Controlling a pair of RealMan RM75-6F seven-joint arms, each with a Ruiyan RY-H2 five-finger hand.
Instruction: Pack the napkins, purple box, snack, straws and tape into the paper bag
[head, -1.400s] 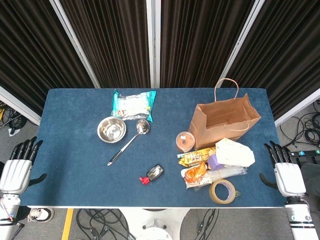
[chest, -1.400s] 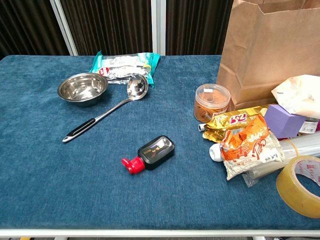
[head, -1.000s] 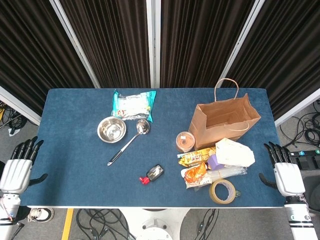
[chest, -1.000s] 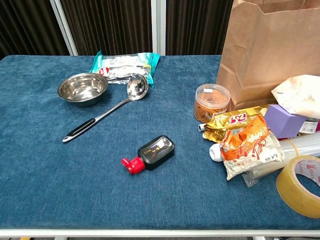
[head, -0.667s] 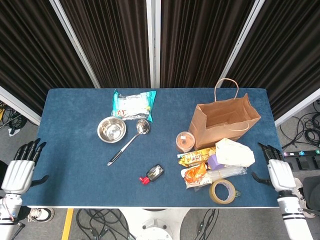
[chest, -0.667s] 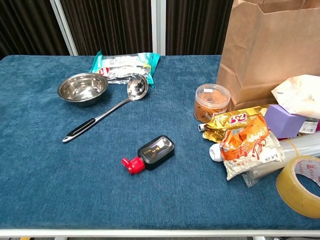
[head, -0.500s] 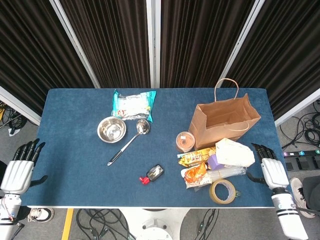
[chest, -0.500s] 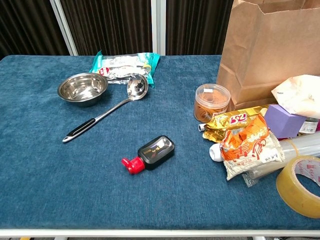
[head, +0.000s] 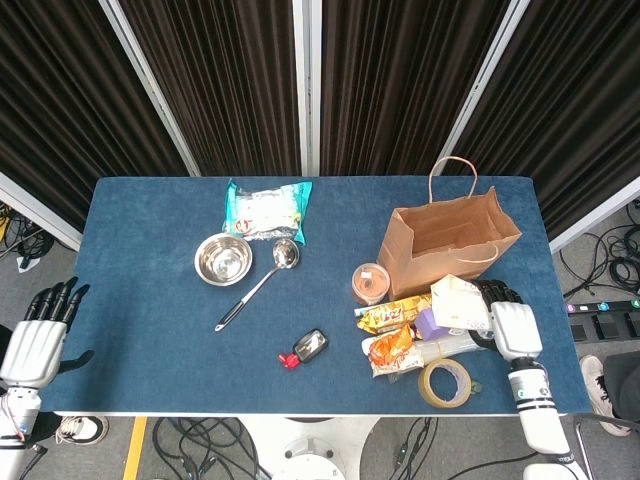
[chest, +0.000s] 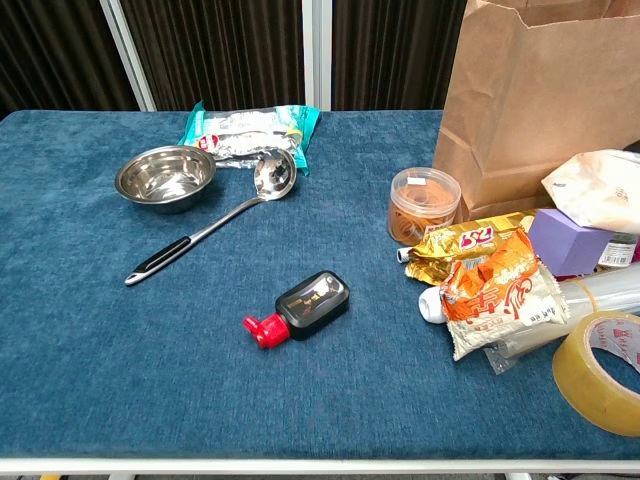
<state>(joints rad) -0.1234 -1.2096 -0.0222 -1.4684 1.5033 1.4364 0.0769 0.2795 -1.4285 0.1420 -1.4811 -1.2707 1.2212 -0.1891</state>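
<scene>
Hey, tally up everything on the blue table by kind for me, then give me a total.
Bags and packets: 5, paper bag, napkins, teal packet, gold snack, orange snack
Kitchen metalware: 2, bowl, ladle
Containers: 4, round tub, purple box, black bottle, white-capped tube
Straws: 1
Tape: 1
Total: at least 13

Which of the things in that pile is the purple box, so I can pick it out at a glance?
Start at the standing paper bag on the table's right side. In the pile at its foot, the purple box sits just under the white napkins and right of the gold and orange snack packets. It is the only plain, solid lilac block there; its neighbours are crinkly wrappers, clear straws and a tape roll.
</scene>
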